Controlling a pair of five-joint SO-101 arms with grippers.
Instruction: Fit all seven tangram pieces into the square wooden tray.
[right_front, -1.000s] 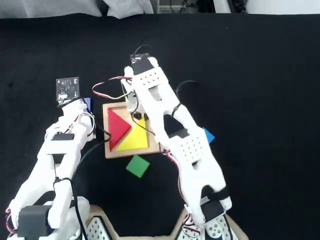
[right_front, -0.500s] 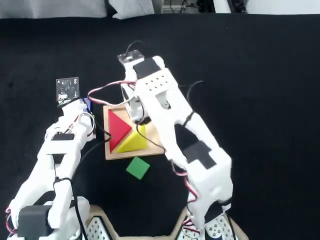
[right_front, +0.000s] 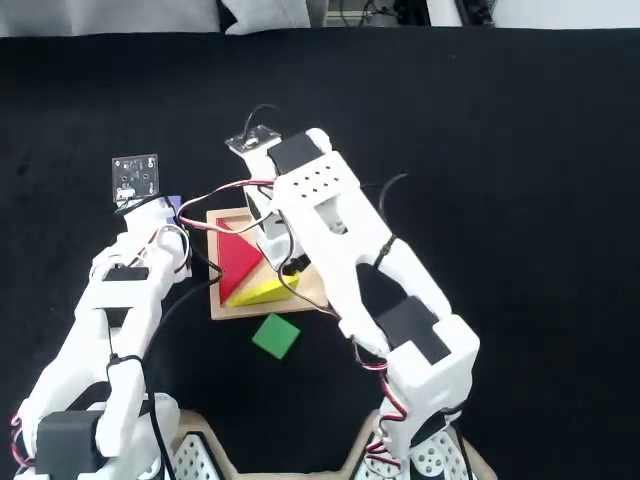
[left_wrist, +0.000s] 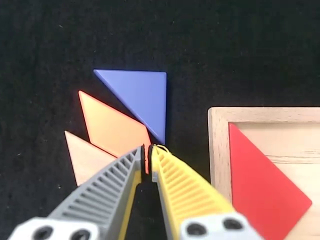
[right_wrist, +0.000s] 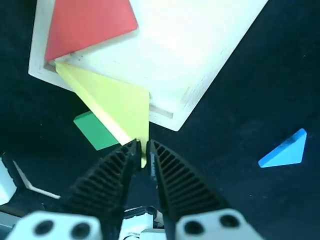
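The right gripper (right_wrist: 143, 145) is pinching the yellow triangle (right_wrist: 117, 102) by one corner, its jaws narrow. The piece is held up tilted over the tray (right_wrist: 210, 65), its far corner just beside the red triangle (right_wrist: 87, 22) inside. The left gripper (left_wrist: 148, 149) is hovering with jaws nearly together over the orange piece (left_wrist: 112, 125), outside the tray.

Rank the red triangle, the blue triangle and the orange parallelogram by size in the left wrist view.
Largest: red triangle.
The blue triangle and orange parallelogram look about alike; the left gripper covers one parallelogram corner.
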